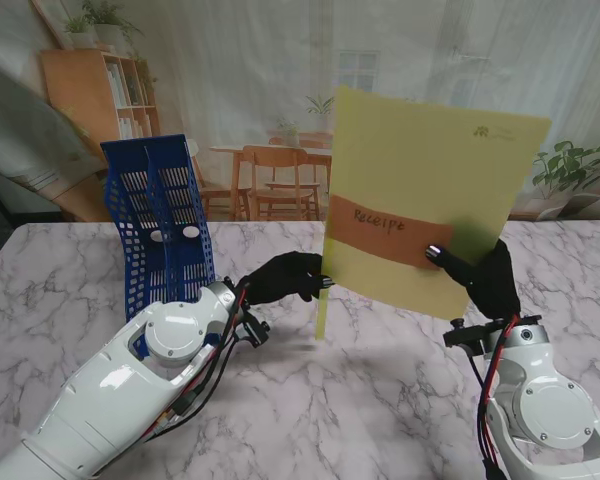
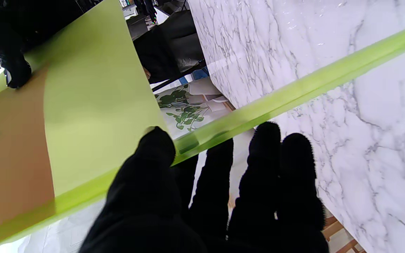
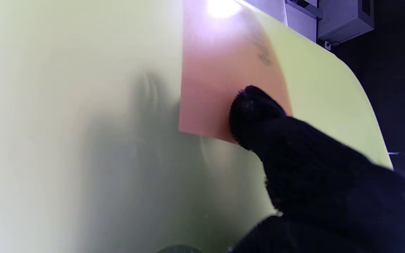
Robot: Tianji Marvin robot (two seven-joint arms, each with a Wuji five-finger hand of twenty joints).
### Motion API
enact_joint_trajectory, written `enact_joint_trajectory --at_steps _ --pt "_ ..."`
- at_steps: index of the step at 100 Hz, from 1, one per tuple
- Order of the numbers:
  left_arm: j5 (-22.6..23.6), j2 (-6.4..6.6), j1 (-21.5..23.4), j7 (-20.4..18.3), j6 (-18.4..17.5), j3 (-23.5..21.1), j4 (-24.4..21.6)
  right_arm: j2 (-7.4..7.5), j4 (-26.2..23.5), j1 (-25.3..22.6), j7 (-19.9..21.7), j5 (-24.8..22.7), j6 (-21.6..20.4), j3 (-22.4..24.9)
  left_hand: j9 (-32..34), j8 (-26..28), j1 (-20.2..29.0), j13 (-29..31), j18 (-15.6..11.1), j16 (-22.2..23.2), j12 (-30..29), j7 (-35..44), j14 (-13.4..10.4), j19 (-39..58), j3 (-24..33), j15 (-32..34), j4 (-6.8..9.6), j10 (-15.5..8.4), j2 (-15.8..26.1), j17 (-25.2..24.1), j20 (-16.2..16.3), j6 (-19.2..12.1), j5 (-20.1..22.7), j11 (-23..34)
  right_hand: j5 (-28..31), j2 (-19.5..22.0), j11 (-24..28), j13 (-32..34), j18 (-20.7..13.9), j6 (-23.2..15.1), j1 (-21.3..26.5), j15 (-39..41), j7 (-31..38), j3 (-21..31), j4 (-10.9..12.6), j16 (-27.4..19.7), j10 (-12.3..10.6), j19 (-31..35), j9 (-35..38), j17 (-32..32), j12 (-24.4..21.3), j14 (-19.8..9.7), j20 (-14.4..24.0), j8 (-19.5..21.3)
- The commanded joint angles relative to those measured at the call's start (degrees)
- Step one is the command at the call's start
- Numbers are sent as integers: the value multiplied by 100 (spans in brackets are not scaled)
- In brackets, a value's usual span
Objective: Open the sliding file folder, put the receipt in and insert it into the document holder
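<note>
A yellow-green translucent file folder (image 1: 430, 180) stands upright above the table's middle, with the orange receipt (image 1: 385, 228) marked "Receipt" showing through it. My right hand (image 1: 480, 275) pinches the folder's right lower part, thumb over the receipt (image 3: 223, 80). My left hand (image 1: 285, 277) grips the green slide bar (image 1: 323, 310) along the folder's left edge; in the left wrist view the thumb and fingers (image 2: 153, 154) close around the bar (image 2: 294, 91). The blue mesh document holder (image 1: 160, 225) stands at the left, behind my left forearm.
The white marble table (image 1: 380, 400) stretches under both arms. A wall backdrop with printed shelves and chairs rises behind the table's far edge.
</note>
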Motion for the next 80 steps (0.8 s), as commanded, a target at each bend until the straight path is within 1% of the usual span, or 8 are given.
enact_joint_trajectory --at_steps 1,5,7,12,27,51,67,80 --pt "42 25 5 -98 -59 34 79 -9 -35 -30 -31 1 16 1 228 151 446 244 -305 -16 123 271 -190 94 -5 -35 35 -284 96 101 1 -334 228 140 314 763 400 111 -273 -1079 401 197 669 479 226 70 -308 100 42 42 102 -203 -93 390" --pt "52 27 -1 -101 -70 39 86 -10 -39 -29 -34 5 26 1 329 179 524 303 -317 -7 147 378 -220 125 45 -11 68 -299 114 144 9 -367 294 187 309 766 399 109 -265 -1075 399 196 667 474 224 71 -311 103 41 45 100 -203 -92 385" --pt "60 25 -3 -94 -76 42 90 -13 -41 -27 -42 8 30 -4 400 158 531 339 -331 0 217 501 -238 159 116 6 19 -314 108 169 15 -383 315 209 308 766 398 107 -263 -1073 401 195 667 473 224 71 -307 104 40 44 99 -203 -92 384" --pt "74 16 -19 -65 -107 57 118 -13 -35 -16 -49 1 33 -10 637 213 533 432 -359 21 327 761 -278 215 118 60 23 -315 70 242 25 -385 447 296 306 760 397 107 -262 -1067 398 194 661 465 220 73 -301 104 47 41 95 -212 -92 372" --pt "139 -13 -66 55 -244 116 196 -7 -34 -10 -21 -20 93 -12 1177 -2 533 811 -459 53 341 1508 -424 471 69 235 50 -305 -26 567 45 -383 695 390 312 752 399 111 -239 -1051 408 198 658 464 221 79 -281 105 50 40 86 -189 -92 345" --pt "208 -12 -61 103 -243 88 191 6 37 -9 -46 -280 81 8 1215 -81 533 860 -448 7 181 1652 -440 459 132 200 17 -271 13 626 1 -349 730 346 352 721 442 188 -199 -1022 409 282 661 490 221 120 -242 166 107 91 110 -171 -65 301" --pt "308 36 -97 -1 -268 75 165 26 155 3 -99 -746 63 17 1186 -227 533 795 -443 -40 38 1604 -445 388 71 128 11 -327 41 535 -41 -324 718 205 383 683 466 248 -122 -968 414 379 661 527 217 170 -190 227 146 131 174 -123 -37 276" --pt "355 73 -143 -131 -264 89 179 48 247 -4 -109 -1084 66 46 1224 -335 533 823 -430 -63 -40 1544 -397 382 83 106 23 -225 24 540 -49 -188 775 114 417 658 474 279 -94 -940 413 452 654 551 211 210 -178 273 173 162 224 -117 -17 262"
